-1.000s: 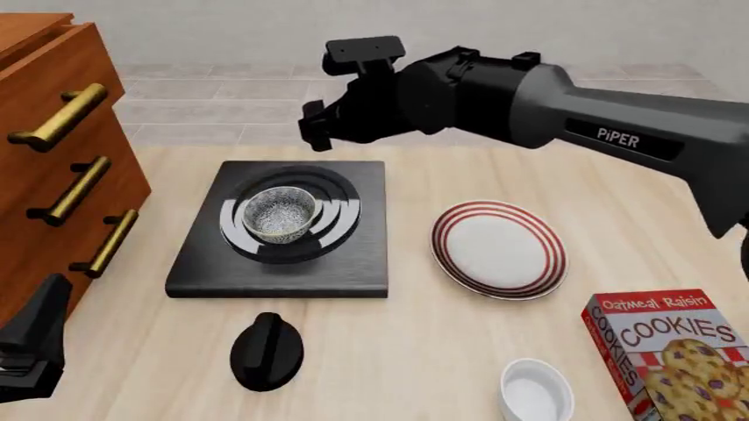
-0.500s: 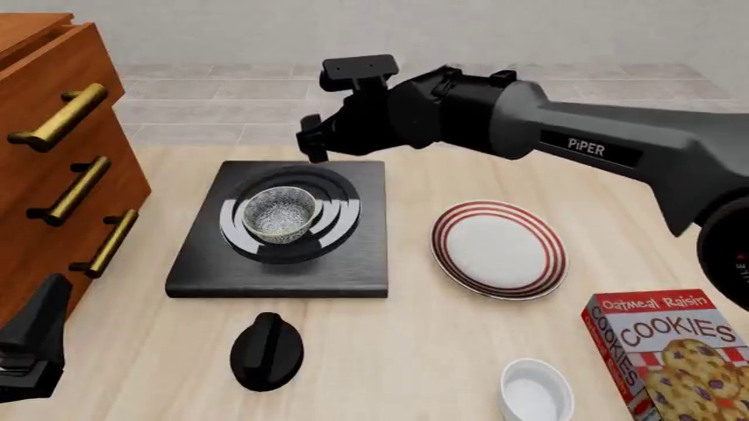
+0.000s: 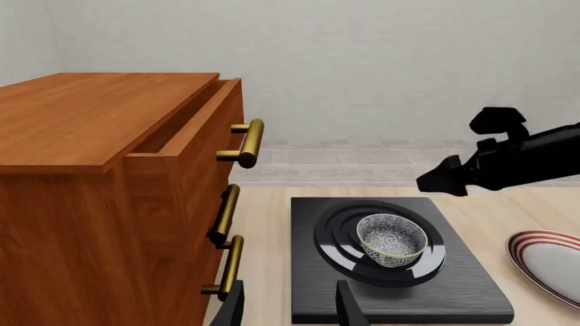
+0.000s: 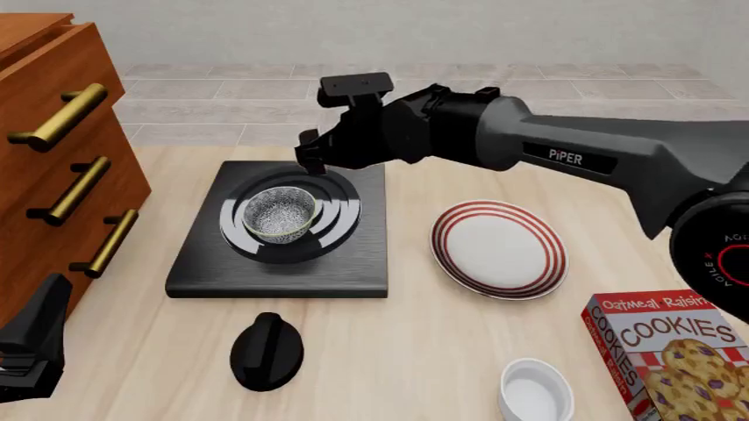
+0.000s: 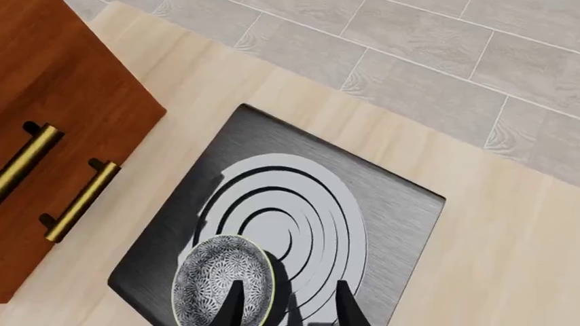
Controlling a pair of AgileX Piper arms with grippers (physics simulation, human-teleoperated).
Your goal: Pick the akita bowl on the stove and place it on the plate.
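Observation:
The akita bowl (image 4: 279, 213), speckled grey inside with a pale rim, sits on the burner rings of the black stove (image 4: 351, 263). It also shows in both wrist views (image 3: 392, 236) (image 5: 222, 285). My right gripper (image 4: 309, 158) hangs open over the stove's far edge, just behind and above the bowl. In the right wrist view its fingers (image 5: 288, 307) straddle the bowl's rim from above. The red-striped plate (image 4: 497, 248) lies right of the stove. My left gripper (image 4: 30, 351) (image 3: 290, 309) stays open and holds nothing at the near left, by the dresser.
A wooden dresser (image 4: 59, 167) with brass handles stands at the left, its top drawer slightly open. A black knob (image 4: 267, 351) lies in front of the stove. A plain white bowl (image 4: 536, 392) and a cookie box (image 4: 673, 351) sit at the near right.
My right arm has moved left and down, bringing its gripper from behind the stove to just over the stove's far edge near the bowl. The left arm and bowl have not moved.

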